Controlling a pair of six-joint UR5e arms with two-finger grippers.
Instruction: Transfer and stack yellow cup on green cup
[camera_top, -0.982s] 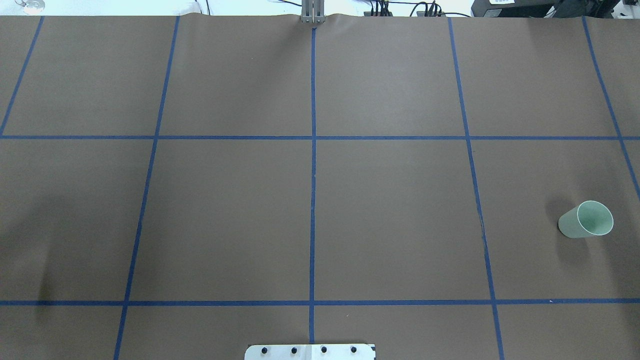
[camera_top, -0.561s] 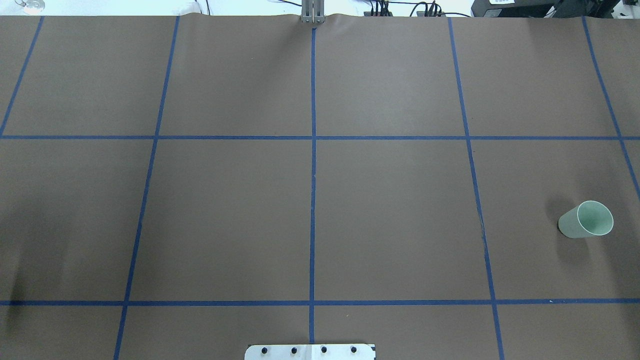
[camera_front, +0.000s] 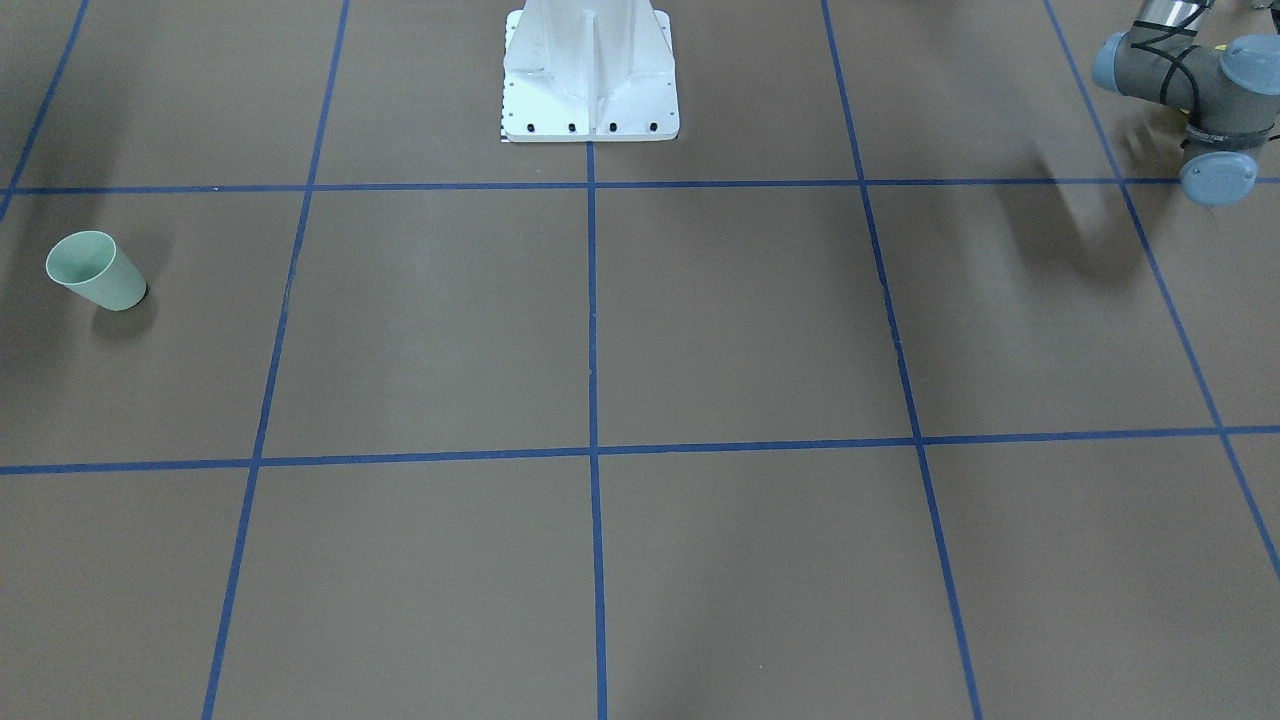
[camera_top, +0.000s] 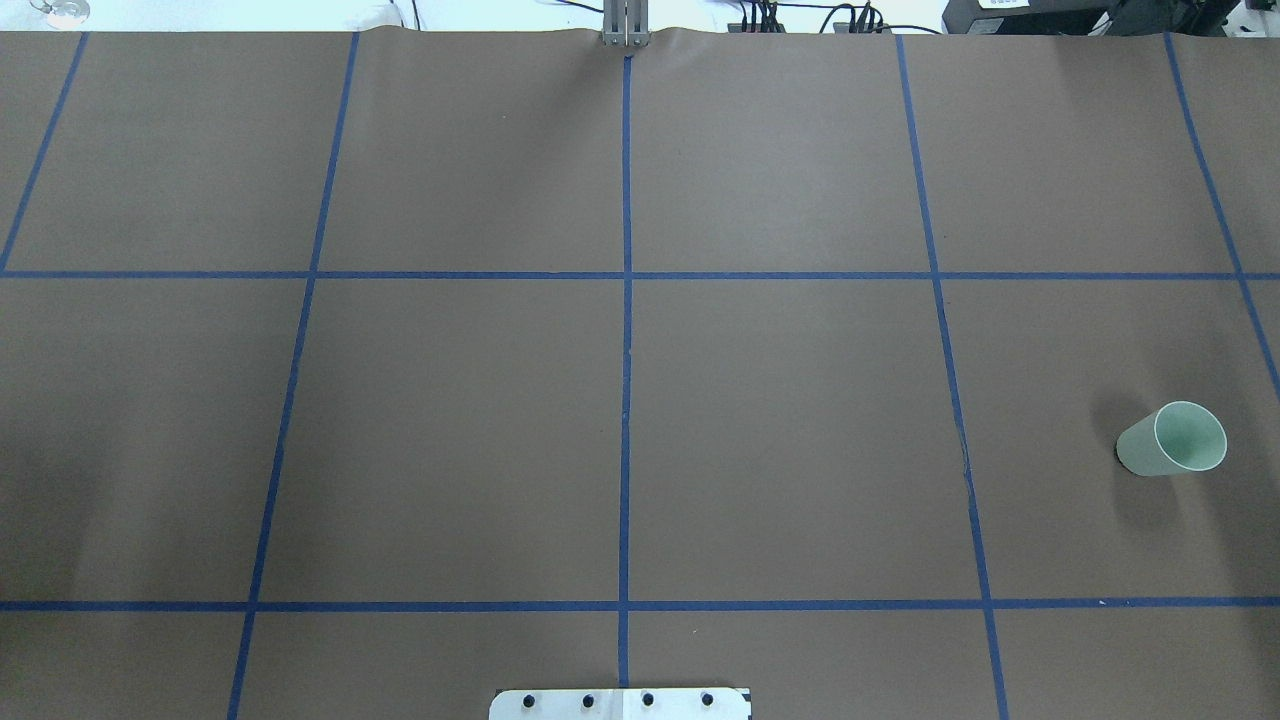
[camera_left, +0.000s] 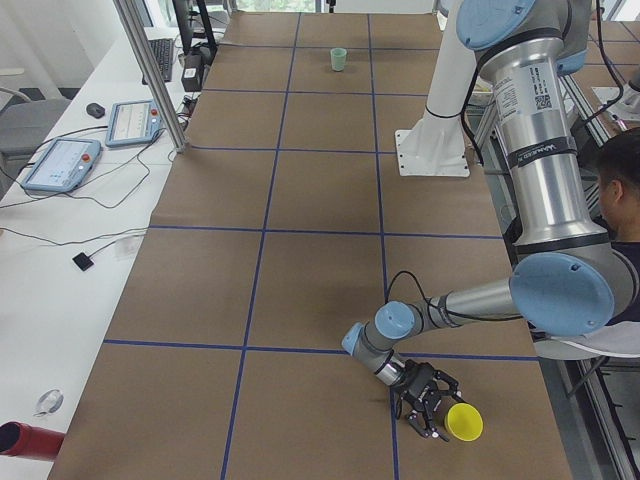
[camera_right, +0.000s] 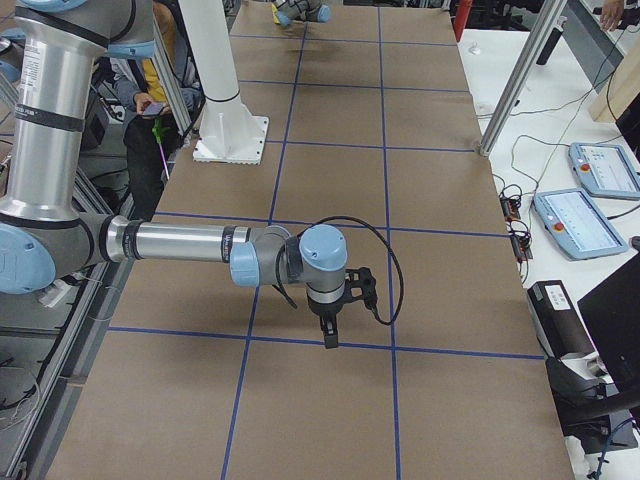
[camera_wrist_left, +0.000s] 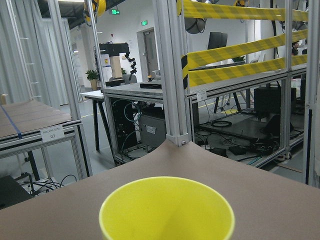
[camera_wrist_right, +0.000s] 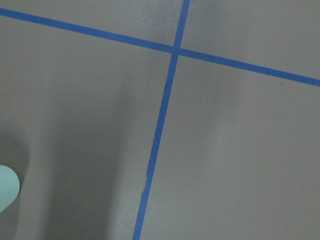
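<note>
An industrial robotics laboratory is shown. A wide tabletop covered in brown paper is divided into squares by blue tape lines, and a white metal robot pedestal is bolted at its near edge. Two touchscreen teach pendants are laid on a white bench beside the tabletop. Silver aluminium profile frames strung with yellow-and-black hazard tape are seen beyond, and a further black robot arm is mounted far off in the hall.
</note>
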